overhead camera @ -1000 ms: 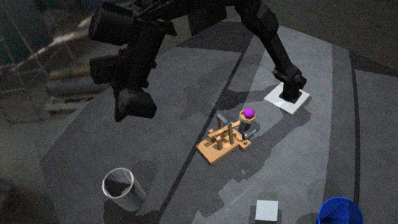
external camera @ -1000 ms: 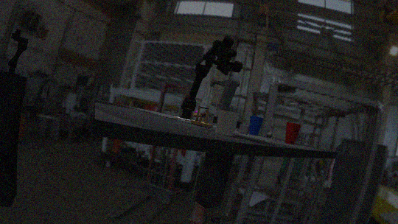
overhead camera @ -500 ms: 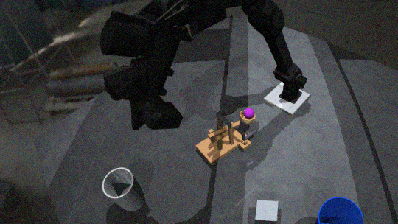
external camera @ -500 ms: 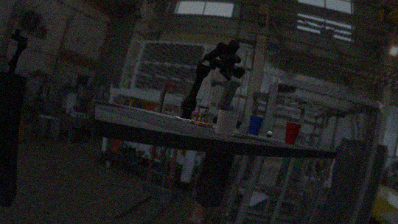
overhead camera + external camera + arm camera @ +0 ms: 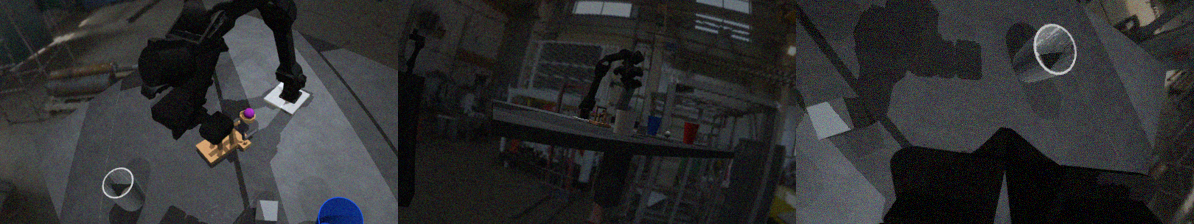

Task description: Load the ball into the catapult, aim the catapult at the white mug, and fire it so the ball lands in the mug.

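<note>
The purple ball [image 5: 249,113] sits in the cup at the raised end of the arm of the orange catapult [image 5: 211,158] [image 5: 599,121]. The catapult stands on the table, with part of it hidden behind my gripper in the top view. My gripper [image 5: 217,127] [image 5: 1004,133] is shut and empty, its dark fingers together in the wrist view. The exterior view shows it high above the table. The white mug [image 5: 130,198] [image 5: 623,122] [image 5: 1031,62] stands upright, and its rim shows in the wrist view. The catapult and ball are outside the wrist view.
A blue cup [image 5: 340,211] [image 5: 654,125] and a red cup [image 5: 690,133] stand farther along the table. A small pale block [image 5: 269,210] [image 5: 828,120] lies near the blue cup. The arm's base stands on a white plate [image 5: 273,97] behind the catapult.
</note>
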`<action>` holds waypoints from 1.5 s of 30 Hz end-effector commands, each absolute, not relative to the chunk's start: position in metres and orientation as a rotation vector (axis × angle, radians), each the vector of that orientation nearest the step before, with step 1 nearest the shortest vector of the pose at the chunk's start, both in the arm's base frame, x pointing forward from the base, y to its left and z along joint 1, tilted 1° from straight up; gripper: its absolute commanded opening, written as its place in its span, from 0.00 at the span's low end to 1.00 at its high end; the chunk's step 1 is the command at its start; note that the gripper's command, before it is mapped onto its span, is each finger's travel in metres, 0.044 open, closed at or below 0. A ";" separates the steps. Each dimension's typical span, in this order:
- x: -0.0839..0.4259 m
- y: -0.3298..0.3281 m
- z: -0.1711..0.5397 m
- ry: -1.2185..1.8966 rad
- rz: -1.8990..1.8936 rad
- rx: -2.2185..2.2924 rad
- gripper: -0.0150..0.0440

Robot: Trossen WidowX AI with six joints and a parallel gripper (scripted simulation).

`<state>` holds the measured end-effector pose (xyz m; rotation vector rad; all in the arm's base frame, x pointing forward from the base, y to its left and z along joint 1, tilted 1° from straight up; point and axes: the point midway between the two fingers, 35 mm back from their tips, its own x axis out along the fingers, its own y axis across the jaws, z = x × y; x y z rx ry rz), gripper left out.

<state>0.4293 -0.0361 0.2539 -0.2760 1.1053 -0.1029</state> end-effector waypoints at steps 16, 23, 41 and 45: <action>0.363 0.004 0.212 1.308 0.116 -0.741 0.25; 0.337 0.014 0.199 1.370 0.221 -0.948 0.25; 0.266 0.028 0.170 1.480 0.521 -1.502 0.25; 0.251 0.027 0.165 1.494 0.590 -1.630 0.25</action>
